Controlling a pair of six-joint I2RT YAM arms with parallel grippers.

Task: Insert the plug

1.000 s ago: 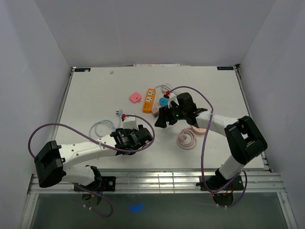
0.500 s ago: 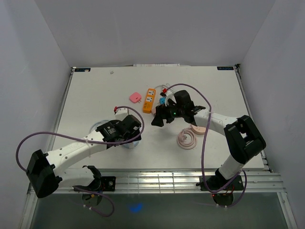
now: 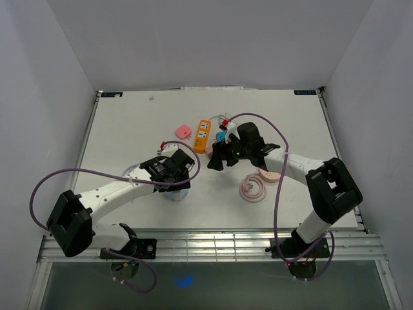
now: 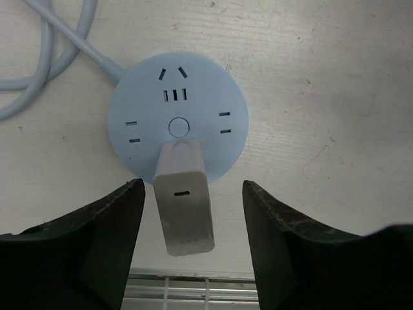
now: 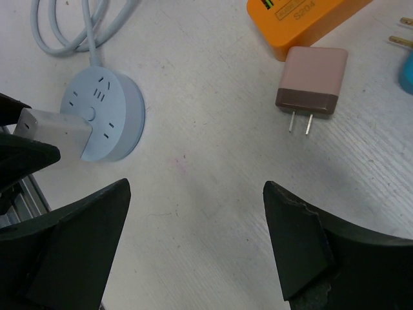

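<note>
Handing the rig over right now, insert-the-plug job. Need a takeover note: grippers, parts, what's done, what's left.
Left gripper: open, a finger on either side of the white block charger, gaps on both sides, not gripping.
Right gripper: open, empty, hovering over the table.
The charger stands in the round pale-blue socket hub. It looks seated, but its prongs are hidden.
A pink-and-brown two-prong adapter lies loose beside the orange power strip.
Done: insertion, apparently.
Left: confirm seating, pull the left arm clear.
</note>
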